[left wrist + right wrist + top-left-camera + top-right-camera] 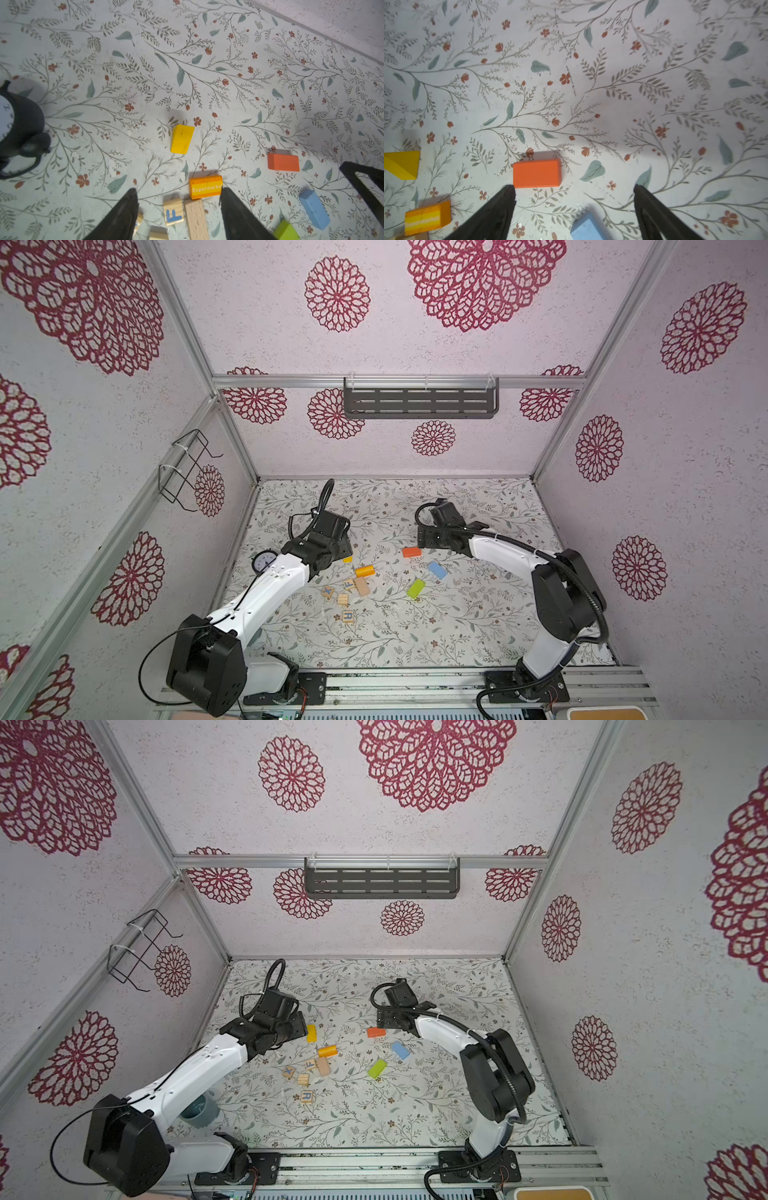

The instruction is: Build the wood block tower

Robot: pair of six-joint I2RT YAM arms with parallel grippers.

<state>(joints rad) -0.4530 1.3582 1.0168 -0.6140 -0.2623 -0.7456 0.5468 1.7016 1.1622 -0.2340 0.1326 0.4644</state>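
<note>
Wood blocks (415, 588) lie scattered singly on the bench (457, 635). Left gripper (178, 189) part open, empty, over lettered cube (173, 212) and tan block (196, 220). Right gripper (573, 186) wide, empty, orange block (536, 173) beside one fingertip.

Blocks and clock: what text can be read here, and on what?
"Supermarke", next letter cut off: orange-yellow block.
"F", blue: F cube.
"R", blue: R cube.
"X", blue, blurry: X cube.
Clock dial: numerals too blurred.

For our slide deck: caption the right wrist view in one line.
Open right end effector above the floral table, orange block just ahead.
</note>
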